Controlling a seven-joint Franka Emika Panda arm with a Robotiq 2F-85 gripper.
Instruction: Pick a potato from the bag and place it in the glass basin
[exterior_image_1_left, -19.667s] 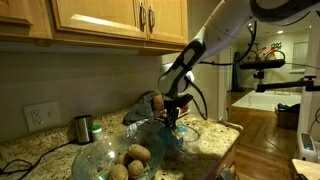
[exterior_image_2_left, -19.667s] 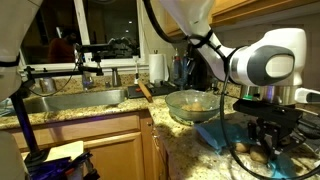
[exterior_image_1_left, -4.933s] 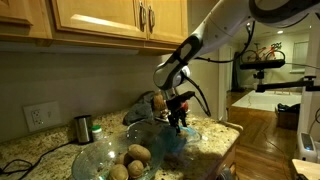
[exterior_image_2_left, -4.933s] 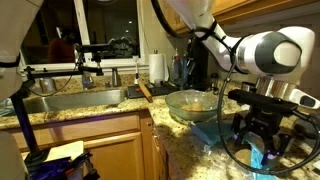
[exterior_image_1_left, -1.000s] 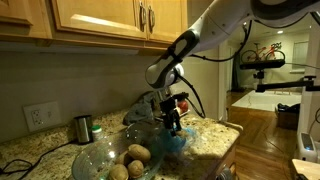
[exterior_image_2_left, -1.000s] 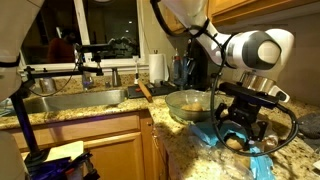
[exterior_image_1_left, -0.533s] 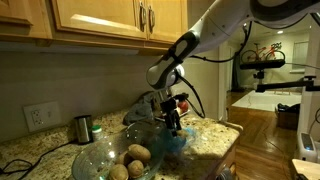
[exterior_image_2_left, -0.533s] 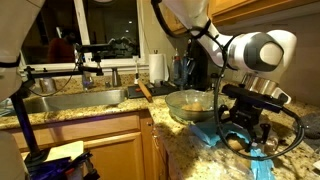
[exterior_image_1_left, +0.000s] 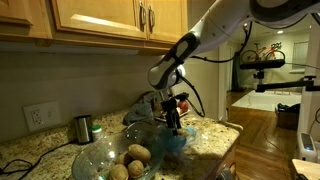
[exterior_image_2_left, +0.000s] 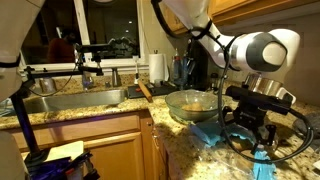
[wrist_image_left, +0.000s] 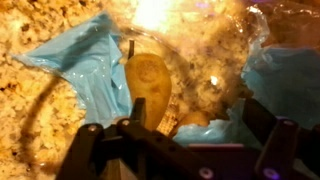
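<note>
The end effector (wrist_image_left: 183, 150) hangs wide open and empty over the bag (wrist_image_left: 80, 55), fingers spread to either side of the wrist view. Right below it, in the crumpled blue plastic, sits the potato (wrist_image_left: 148, 85). That's the target, well left of the middle between the fingers and a little ahead of them. Its long axis runs up and down the wrist view, only slightly tilted, so the fingers look set to close across the narrow way. By that judgement the angle is clean, but the fingers should shift over the potato before the drop. A second, smaller potato (wrist_image_left: 195, 120) peeks out just beside the first, close enough to get nudged.

In an exterior view the end effector (exterior_image_1_left: 172, 125) points down into the bag (exterior_image_1_left: 178, 142), with the glass basin (exterior_image_1_left: 90, 155) just beside it and several potatoes already lying inside. In an exterior view from another angle the basin (exterior_image_2_left: 175, 100) stands just behind the bag (exterior_image_2_left: 213, 135).

Everything rests on a speckled granite countertop (exterior_image_1_left: 215, 135) in a kitchen. Wooden cabinets (exterior_image_1_left: 100, 20) hang above, a small dark cup (exterior_image_1_left: 83, 128) stands near the wall, and a sink (exterior_image_2_left: 70, 100) lies well apart.
</note>
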